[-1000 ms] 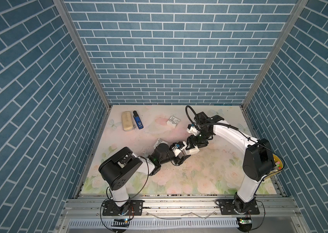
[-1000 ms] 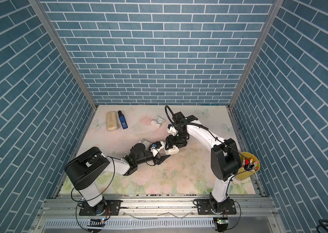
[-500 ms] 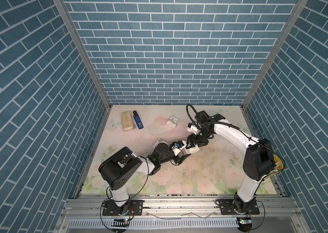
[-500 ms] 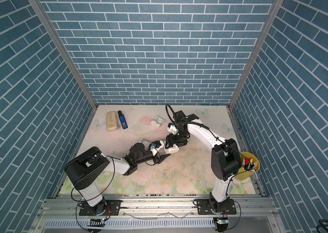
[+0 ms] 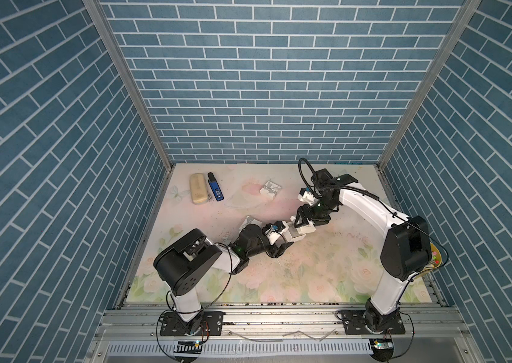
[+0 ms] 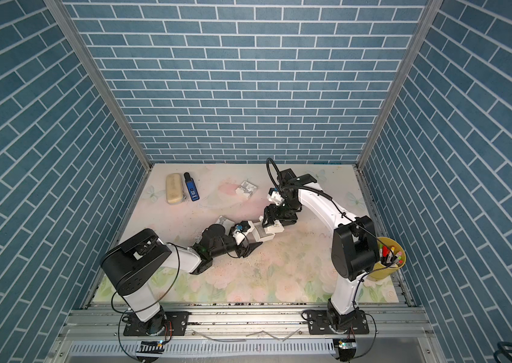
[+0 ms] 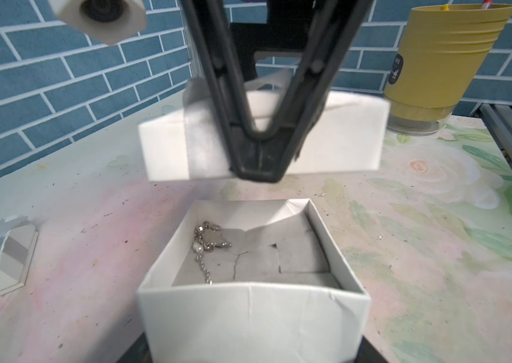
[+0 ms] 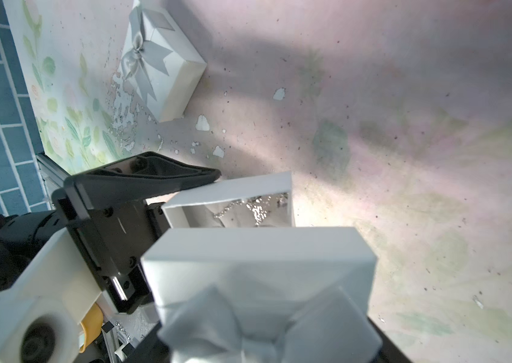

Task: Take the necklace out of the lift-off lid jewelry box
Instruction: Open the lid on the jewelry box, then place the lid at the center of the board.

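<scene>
The white jewelry box (image 7: 253,314) is held open above the mat, with my left gripper (image 7: 253,345) shut on its sides. A silver necklace (image 7: 207,243) lies on the grey pad inside, also seen as the necklace (image 8: 254,207) in the right wrist view. My right gripper (image 8: 267,330) is shut on the white lid (image 8: 257,261) with its grey bow, held just above and beyond the box. In both top views the box (image 5: 292,234) and lid (image 5: 306,229) sit mid-table between the two arms, lid (image 6: 275,228) raised over box (image 6: 261,234).
A second bowed gift box (image 5: 271,189) lies at the back, and a third gift box (image 5: 248,221) is beside the left arm. A beige case (image 5: 198,193) and a blue device (image 5: 216,190) lie at the back left. A yellow pen cup (image 6: 390,261) stands at the right edge.
The right gripper has shifted slightly with the lid in it. The left arm and the box have stayed put.
</scene>
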`<state>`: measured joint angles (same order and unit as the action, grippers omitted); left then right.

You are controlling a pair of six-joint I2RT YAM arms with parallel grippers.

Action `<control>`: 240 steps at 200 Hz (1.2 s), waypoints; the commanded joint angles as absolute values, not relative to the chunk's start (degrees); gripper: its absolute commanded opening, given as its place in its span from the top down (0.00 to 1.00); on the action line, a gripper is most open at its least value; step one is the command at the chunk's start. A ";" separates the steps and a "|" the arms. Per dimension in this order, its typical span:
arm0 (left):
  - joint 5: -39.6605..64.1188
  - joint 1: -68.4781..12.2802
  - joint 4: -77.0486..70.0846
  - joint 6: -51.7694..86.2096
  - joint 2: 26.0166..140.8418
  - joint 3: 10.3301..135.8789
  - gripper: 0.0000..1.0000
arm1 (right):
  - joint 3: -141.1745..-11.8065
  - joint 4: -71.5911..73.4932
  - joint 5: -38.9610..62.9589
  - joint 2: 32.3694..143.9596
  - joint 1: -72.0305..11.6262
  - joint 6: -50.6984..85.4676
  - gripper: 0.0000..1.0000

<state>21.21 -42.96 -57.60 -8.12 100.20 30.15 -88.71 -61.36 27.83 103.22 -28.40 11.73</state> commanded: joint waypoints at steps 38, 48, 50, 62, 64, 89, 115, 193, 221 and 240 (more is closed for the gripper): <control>20.43 -42.68 -57.61 -7.99 101.16 29.52 0.45 | -89.74 -64.06 25.62 102.26 -28.15 11.61 0.29; 20.35 -42.65 -57.64 -8.00 101.16 29.32 0.44 | -89.52 -64.07 23.89 102.39 -27.74 11.84 0.29; 20.27 -42.63 -57.65 -8.00 101.21 29.32 0.44 | -89.46 -63.96 23.48 102.39 -27.72 11.95 0.29; 20.23 -42.63 -57.72 -8.09 101.03 29.04 0.44 | -88.98 -63.86 21.00 102.80 -26.46 12.51 0.29; 20.17 -42.67 -57.74 -8.11 101.06 29.01 0.44 | -88.84 -63.82 20.61 102.87 -26.15 12.60 0.29; 19.99 -42.65 -57.59 -8.35 100.98 28.68 0.44 | -86.91 -61.74 16.53 105.37 -21.71 12.55 0.30; 20.81 -42.63 -57.00 -8.35 100.88 28.87 0.44 | -87.84 -60.75 8.14 111.81 -16.01 10.95 0.29; 21.18 -42.63 -52.16 -10.28 98.87 29.14 0.45 | -100.17 -59.26 -0.02 124.28 -10.61 8.11 0.20; 21.19 -42.64 -51.37 -10.66 98.70 29.55 0.44 | -99.81 -59.49 1.30 122.88 -10.60 8.14 0.16; 21.35 -42.59 -51.09 -10.85 98.46 30.07 0.44 | -98.54 -59.50 4.15 121.07 -10.64 8.09 0.15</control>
<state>20.64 -42.87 -52.27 -9.93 99.88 29.32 -99.55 -57.80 2.09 124.16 -10.44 9.52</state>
